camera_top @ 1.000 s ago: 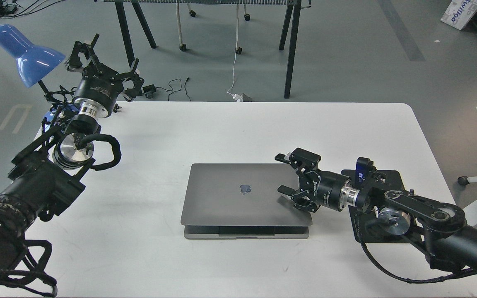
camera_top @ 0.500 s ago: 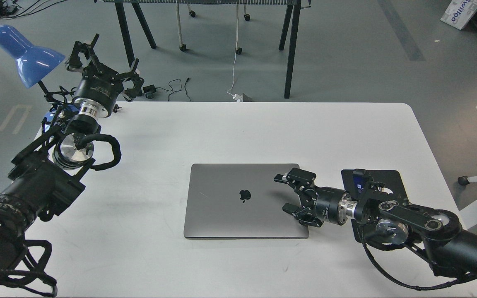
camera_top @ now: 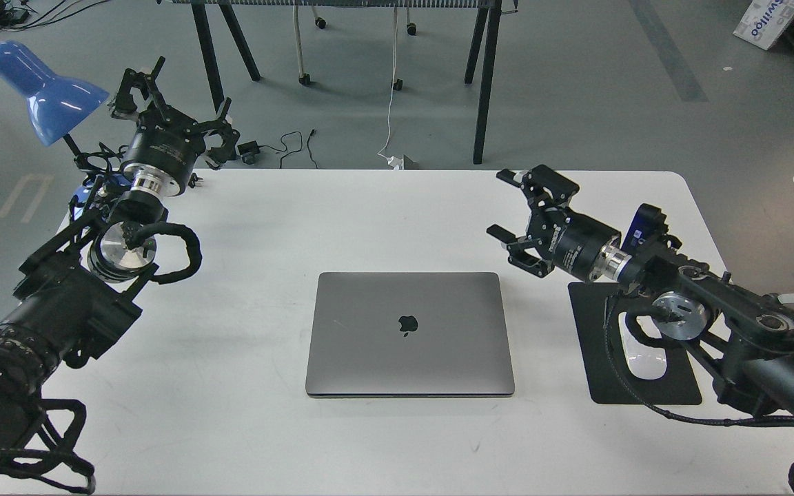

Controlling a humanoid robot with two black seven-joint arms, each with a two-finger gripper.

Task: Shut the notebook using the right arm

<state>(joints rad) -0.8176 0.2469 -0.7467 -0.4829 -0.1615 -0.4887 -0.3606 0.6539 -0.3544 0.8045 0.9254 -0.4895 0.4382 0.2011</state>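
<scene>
The notebook [camera_top: 409, 333], a slim grey laptop with a dark apple logo on its lid, lies shut and flat on the white table [camera_top: 383, 220]. My right gripper [camera_top: 507, 207] is open and empty. It hangs above the table behind and to the right of the notebook, apart from it. The right arm [camera_top: 707, 303], with a blue block by its wrist, comes in from the lower right. My left gripper [camera_top: 173, 93] is open and empty, raised past the table's back left corner.
A black mouse pad [camera_top: 604, 358] with a white mouse [camera_top: 645, 364] lies right of the notebook, partly under my right arm. A blue desk lamp [camera_top: 45, 89] stands at the back left. Table legs and cables stand on the floor behind.
The lid went from slightly raised to fully shut under my right gripper. The right gripper then lifted off the lid and moved up and back to the right, uncovering the mouse. The left arm stayed still.
</scene>
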